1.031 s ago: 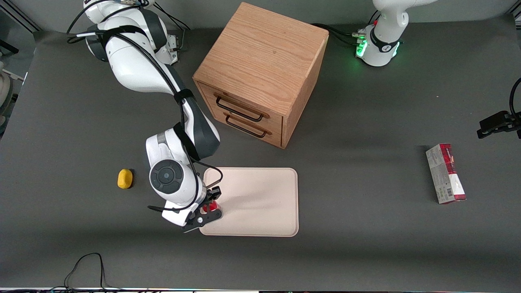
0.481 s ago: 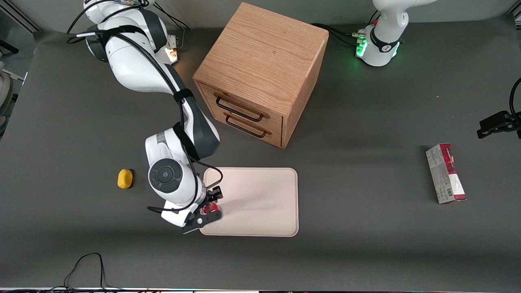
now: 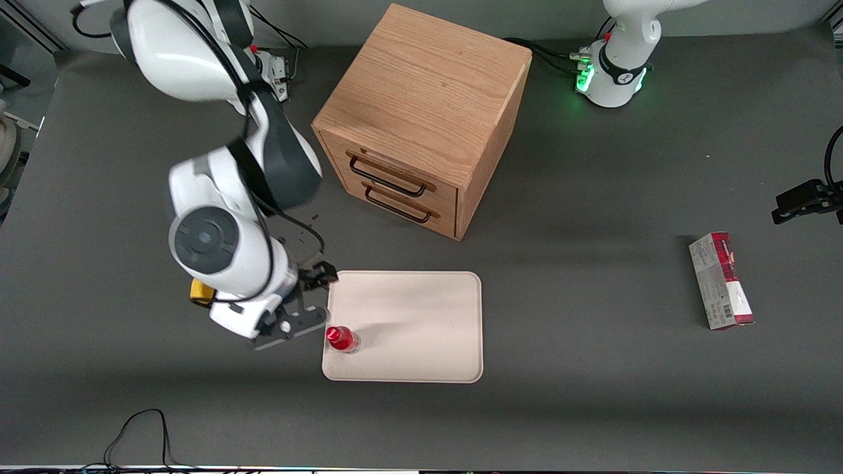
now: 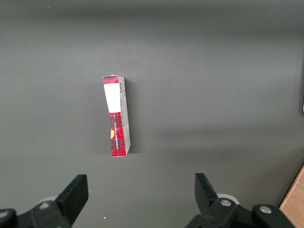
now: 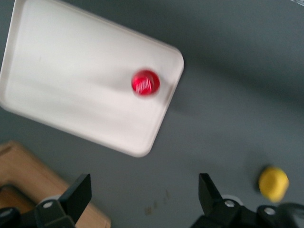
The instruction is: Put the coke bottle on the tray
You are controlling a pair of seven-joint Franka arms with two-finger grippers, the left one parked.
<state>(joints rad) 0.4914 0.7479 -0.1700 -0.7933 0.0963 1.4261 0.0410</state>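
Observation:
The coke bottle (image 3: 342,338), small and red with a red cap, stands upright on the cream-pink tray (image 3: 421,316), in the tray's corner nearest the front camera on the working arm's side. It also shows in the right wrist view (image 5: 145,82), standing free on the tray (image 5: 71,90). My gripper (image 3: 304,304) is open and empty, raised above the table just off the tray's edge, apart from the bottle. In the right wrist view the gripper (image 5: 145,195) has its two fingers spread wide with only grey table between them.
A wooden two-drawer cabinet (image 3: 421,118) stands farther from the front camera than the tray. A yellow object (image 3: 199,293) lies beside my arm, also in the right wrist view (image 5: 273,183). A red-and-grey carton (image 3: 721,280) lies toward the parked arm's end, seen too in the left wrist view (image 4: 117,116).
The gripper has let go of the bottle, risen and drawn back off the tray toward the working arm's end. The bottle stays standing on the tray.

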